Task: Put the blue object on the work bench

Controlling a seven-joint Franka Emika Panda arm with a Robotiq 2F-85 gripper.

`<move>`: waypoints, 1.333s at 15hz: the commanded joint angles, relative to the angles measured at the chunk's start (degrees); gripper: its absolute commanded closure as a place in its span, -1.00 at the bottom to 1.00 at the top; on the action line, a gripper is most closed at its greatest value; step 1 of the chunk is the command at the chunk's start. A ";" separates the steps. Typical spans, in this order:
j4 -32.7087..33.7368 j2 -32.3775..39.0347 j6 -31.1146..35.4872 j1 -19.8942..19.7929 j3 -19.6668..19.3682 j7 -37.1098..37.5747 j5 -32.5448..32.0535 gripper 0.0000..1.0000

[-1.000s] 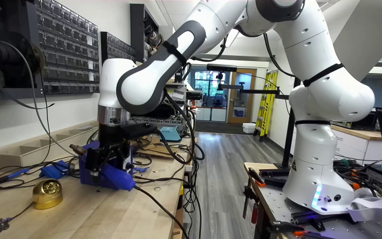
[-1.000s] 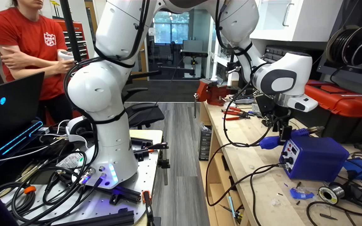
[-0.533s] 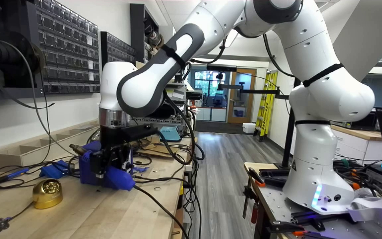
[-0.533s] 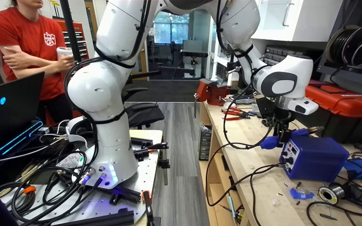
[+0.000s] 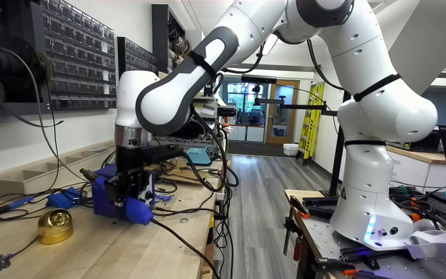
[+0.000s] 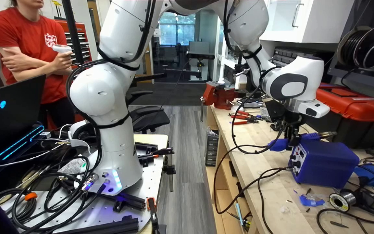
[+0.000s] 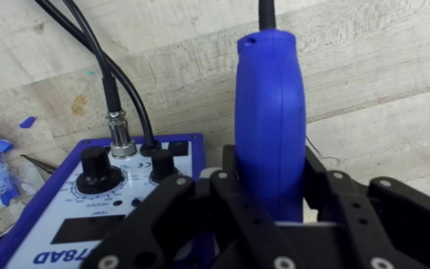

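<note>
My hand [image 7: 270,168] clasps a blue hot-air gun [image 7: 269,93] above the wooden worktop [image 5: 130,254], beside a blue rework station [image 6: 326,164]; nearby on the worktop, a gold pot [image 5: 54,233] holds brass wool [image 5: 59,219].

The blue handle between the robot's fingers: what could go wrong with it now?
The blue handle looks smooth and rounded, so it might twist or slip in the gripper. Its black cord droops over the edge of the work bench and could catch and tug. And the blue box sits close by, so it might get bumped.
</note>
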 commanded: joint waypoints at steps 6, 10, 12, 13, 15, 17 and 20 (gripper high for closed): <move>-4.50 -6.81 4.88 0.57 0.32 -0.70 0.82 0.67; -7.03 -10.45 8.21 0.55 0.61 -0.96 0.87 0.67; -7.51 -11.74 9.58 0.44 0.95 -1.28 1.03 0.67; -7.75 -12.22 10.09 0.34 1.29 -1.60 1.27 0.67; -8.08 -12.92 9.92 -0.19 2.70 -3.59 2.40 0.67; -8.23 -12.90 8.78 -0.39 4.47 -5.96 3.78 0.67; -8.88 -12.45 7.53 0.22 6.80 -9.32 5.05 0.67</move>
